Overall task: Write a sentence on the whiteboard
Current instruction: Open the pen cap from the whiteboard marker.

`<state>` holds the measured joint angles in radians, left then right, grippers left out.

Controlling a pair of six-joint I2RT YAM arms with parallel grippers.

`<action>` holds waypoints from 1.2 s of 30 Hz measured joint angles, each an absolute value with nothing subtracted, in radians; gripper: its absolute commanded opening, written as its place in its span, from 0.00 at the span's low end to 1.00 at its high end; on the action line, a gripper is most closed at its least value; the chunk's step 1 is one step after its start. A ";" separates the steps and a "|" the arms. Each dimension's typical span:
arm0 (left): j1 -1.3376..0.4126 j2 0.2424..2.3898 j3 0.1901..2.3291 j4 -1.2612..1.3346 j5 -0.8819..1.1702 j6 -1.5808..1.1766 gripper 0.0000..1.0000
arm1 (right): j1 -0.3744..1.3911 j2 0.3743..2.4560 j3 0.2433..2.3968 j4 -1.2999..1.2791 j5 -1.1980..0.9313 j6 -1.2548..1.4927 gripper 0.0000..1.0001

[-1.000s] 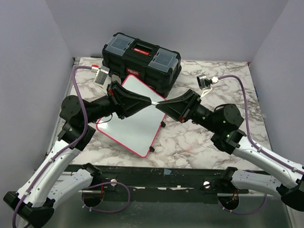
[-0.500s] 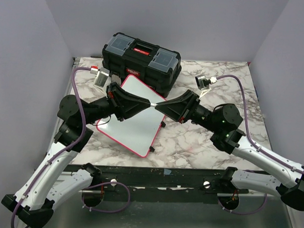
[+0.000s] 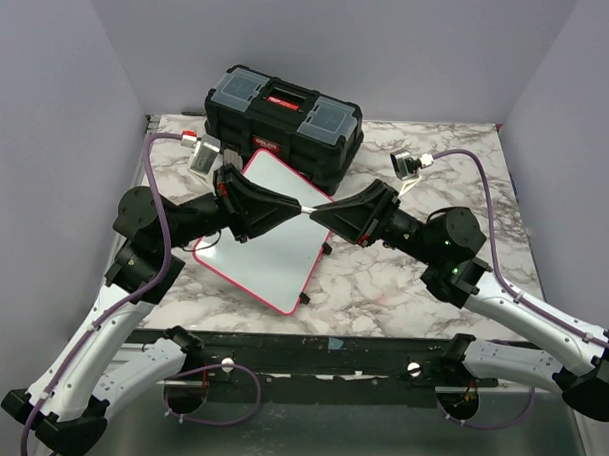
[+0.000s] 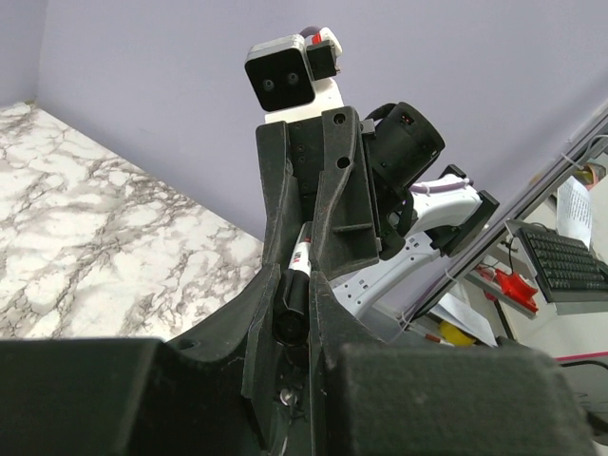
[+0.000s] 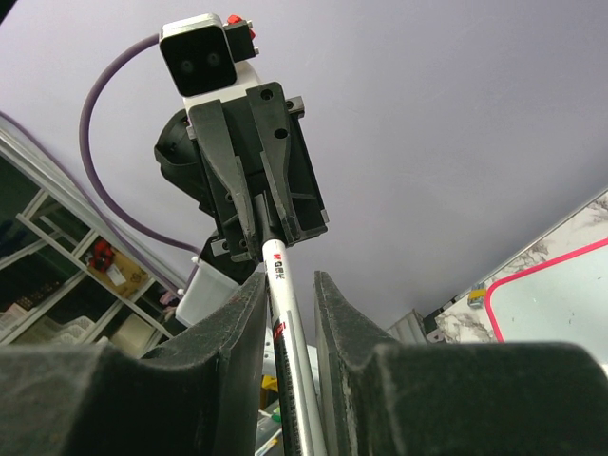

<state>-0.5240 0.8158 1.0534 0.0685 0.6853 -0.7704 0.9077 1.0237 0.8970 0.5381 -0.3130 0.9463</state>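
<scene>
The whiteboard (image 3: 268, 262), white with a pink-red rim, lies tilted on the marble table; a corner of it shows in the right wrist view (image 5: 560, 304). No sentence shows on the part of its face that I see. Above it, a marker (image 3: 312, 207) spans tip to tip between my two grippers. My left gripper (image 3: 297, 205) (image 4: 296, 285) is shut on the marker's black cap (image 4: 290, 309). Facing it, my right gripper (image 3: 325, 211) (image 5: 288, 280) is part open around the white barrel (image 5: 285, 313), which lies against one finger.
A black toolbox (image 3: 283, 117) with a red handle stands behind the whiteboard at the back. Two small black pieces (image 3: 329, 247) lie by the board's right edge. Lavender walls close in the table on three sides.
The left arm's elbow has drifted slightly to the left. Both grippers and the marker stay where they were.
</scene>
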 measured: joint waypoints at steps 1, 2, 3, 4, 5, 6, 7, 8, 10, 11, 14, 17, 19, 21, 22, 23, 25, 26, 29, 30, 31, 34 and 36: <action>-0.524 0.814 1.053 0.068 0.686 -0.770 0.00 | 0.908 1.024 0.897 0.538 -0.313 0.946 0.28; -0.524 0.813 1.052 0.067 0.685 -0.770 0.00 | 0.908 1.024 0.897 0.538 -0.314 0.946 0.28; -0.524 0.810 1.050 0.066 0.685 -0.770 0.00 | 0.908 1.024 0.897 0.539 -0.316 0.946 0.27; -0.524 0.807 1.048 0.065 0.685 -0.770 0.00 | 0.908 1.024 0.897 0.539 -0.318 0.946 0.27; -0.524 0.806 1.046 0.065 0.685 -0.769 0.00 | 0.908 1.024 0.897 0.540 -0.320 0.946 0.26; -0.524 0.805 1.045 0.064 0.685 -0.768 0.00 | 0.908 1.024 0.897 0.541 -0.321 0.946 0.25; -0.524 0.805 1.045 0.063 0.685 -0.767 0.00 | 0.908 1.025 0.897 0.542 -0.323 0.946 0.25; -0.524 0.804 1.045 0.062 0.685 -0.767 0.00 | 0.908 1.026 0.897 0.544 -0.324 0.946 0.24; -0.524 0.802 1.043 0.060 0.685 -0.766 0.00 | 0.908 1.027 0.897 0.548 -0.327 0.947 0.22; -0.524 0.801 1.043 0.059 0.685 -0.766 0.00 | 0.908 1.028 0.897 0.550 -0.330 0.947 0.21; -0.524 0.796 1.039 0.057 0.685 -0.766 0.00 | 0.907 1.028 0.897 0.557 -0.337 0.951 0.20; -0.522 0.791 1.034 0.057 0.685 -0.766 0.00 | 0.907 1.030 0.897 0.561 -0.343 0.952 0.15; -0.519 0.787 1.029 0.057 0.685 -0.766 0.00 | 0.906 1.033 0.897 0.565 -0.351 0.954 0.07; -0.517 0.784 1.025 0.057 0.686 -0.767 0.00 | 0.905 1.037 0.897 0.569 -0.356 0.955 0.01; -0.516 0.783 1.024 0.058 0.685 -0.767 0.00 | 0.904 1.038 0.897 0.570 -0.358 0.957 0.01; -0.515 0.783 1.024 0.058 0.686 -0.767 0.00 | 0.903 1.040 0.897 0.574 -0.360 0.958 0.01; -0.512 0.782 1.023 0.058 0.686 -0.767 0.00 | 0.903 1.041 0.897 0.576 -0.361 0.960 0.01; -0.512 0.782 1.022 0.059 0.686 -0.767 0.00 | 0.903 1.042 0.897 0.577 -0.361 0.961 0.01; -0.510 0.780 1.018 0.062 0.686 -0.767 0.00 | 0.903 1.042 0.897 0.577 -0.361 0.960 0.01; -0.510 0.779 1.018 0.062 0.686 -0.767 0.00 | 0.903 1.042 0.896 0.578 -0.361 0.960 0.01; -0.509 0.779 1.018 0.062 0.686 -0.767 0.00 | 0.903 1.042 0.896 0.577 -0.360 0.960 0.01; -0.503 0.779 1.018 0.057 0.692 -0.768 0.00 | 0.903 1.042 0.891 0.577 -0.353 0.959 0.01; -0.495 0.779 1.017 0.048 0.699 -0.770 0.00 | 0.903 1.039 0.882 0.577 -0.345 0.958 0.01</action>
<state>-0.4946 0.7788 1.0172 0.0479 0.6994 -0.7696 0.9031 1.0389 0.8818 0.5774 -0.3454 0.9585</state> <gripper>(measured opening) 0.155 0.123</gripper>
